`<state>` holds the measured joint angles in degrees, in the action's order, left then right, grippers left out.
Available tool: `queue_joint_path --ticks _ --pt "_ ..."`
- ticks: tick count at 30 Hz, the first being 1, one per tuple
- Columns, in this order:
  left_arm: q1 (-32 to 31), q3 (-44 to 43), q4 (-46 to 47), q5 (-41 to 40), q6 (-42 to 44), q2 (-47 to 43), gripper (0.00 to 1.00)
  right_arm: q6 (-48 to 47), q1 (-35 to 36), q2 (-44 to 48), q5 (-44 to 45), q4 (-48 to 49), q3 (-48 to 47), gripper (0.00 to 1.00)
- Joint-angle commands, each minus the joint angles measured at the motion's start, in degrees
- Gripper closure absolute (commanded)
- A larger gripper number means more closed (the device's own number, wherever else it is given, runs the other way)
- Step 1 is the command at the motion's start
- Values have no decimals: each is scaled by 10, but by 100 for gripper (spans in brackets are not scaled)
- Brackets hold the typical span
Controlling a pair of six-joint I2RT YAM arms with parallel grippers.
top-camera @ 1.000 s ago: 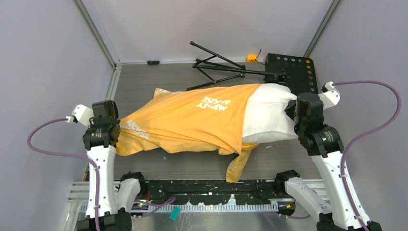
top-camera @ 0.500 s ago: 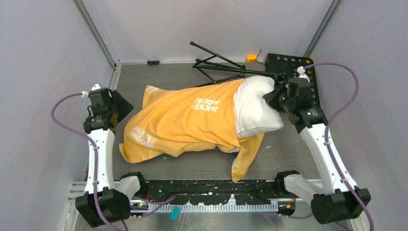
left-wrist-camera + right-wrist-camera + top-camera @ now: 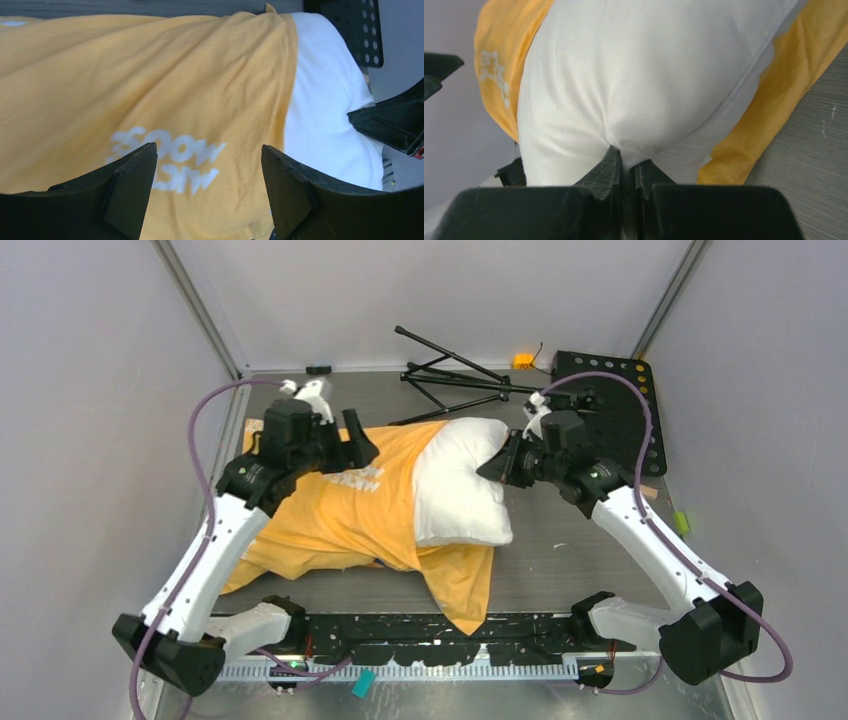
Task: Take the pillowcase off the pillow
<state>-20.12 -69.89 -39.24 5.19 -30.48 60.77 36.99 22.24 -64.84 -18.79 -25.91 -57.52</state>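
Left tool (image 3: 356,445) off the cloth's end and over the pillowcase (image 3: 320,515); right tool (image 3: 497,468) keeps its pinch on the pillow (image 3: 455,490).

A second ago the left tool was at the far left end of the pillowcase. Now it hangs above the white lettering (image 3: 167,160) with its jaws spread wide and nothing between them. The right tool (image 3: 626,160) stays closed tight on a fold of the pillow's bare white end and has carried it leftward, toward the middle of the surface (image 3: 580,540). The pillow lies there half out, its left part under the orange cloth, and a loose flap trails toward the near edge. The pull between the two arms looks lost, so the case seems slack. The left tool probably needs a fresh grip near the case's open edge before more cloth can be drawn off.
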Motion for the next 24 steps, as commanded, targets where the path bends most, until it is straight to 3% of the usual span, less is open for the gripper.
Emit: queue_joint_path --ticks 1,8,11,15,18,24 --pt "-89 -53 18 -25 31 60 23 -42 56 -1 -44 9 -24 100" --pt "-218 -139 -15 -117 92 156 27 -37 86 18 -50 41 16 100" --pt "-232 -179 -46 -142 100 201 32 -40 88 21 -49 43 27 100" --pt "-233 -239 -133 -263 100 266 45 -43 89 32 -40 39 34 100" --pt "-231 -248 -160 -310 112 292 46 -45 89 48 -27 36 39 100" --pt "-212 -223 -134 -247 125 304 45 -49 88 85 47 14 42 100"
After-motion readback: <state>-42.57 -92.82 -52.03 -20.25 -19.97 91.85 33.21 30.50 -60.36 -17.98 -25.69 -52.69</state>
